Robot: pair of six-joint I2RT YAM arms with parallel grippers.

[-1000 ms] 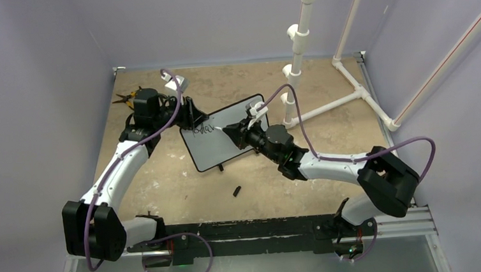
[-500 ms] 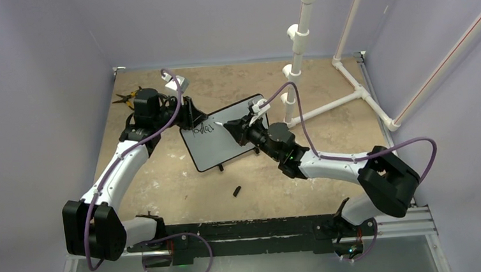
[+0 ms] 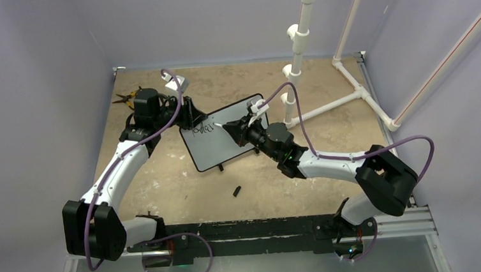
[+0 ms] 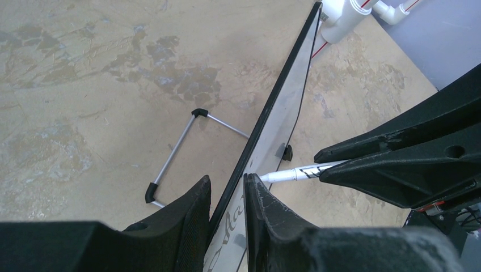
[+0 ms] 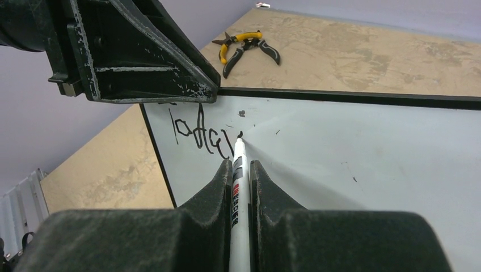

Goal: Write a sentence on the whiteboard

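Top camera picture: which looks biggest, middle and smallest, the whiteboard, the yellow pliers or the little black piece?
1. whiteboard, by far
2. yellow pliers, partly hidden
3. little black piece

handwriting (image 5: 201, 133) "Today" on whiteboard (image 5: 368, 153), marker (image 5: 238, 187) label unreadable

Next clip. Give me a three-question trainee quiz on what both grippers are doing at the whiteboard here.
1. True or false: the right gripper holds a marker with its tip on the whiteboard.
2. The left gripper is clamped on: A the marker, B the whiteboard's edge, C nothing.
3. Which yellow-handled tool lies on the table beyond the whiteboard?
Key: 1 true; 2 B; 3 the pliers.
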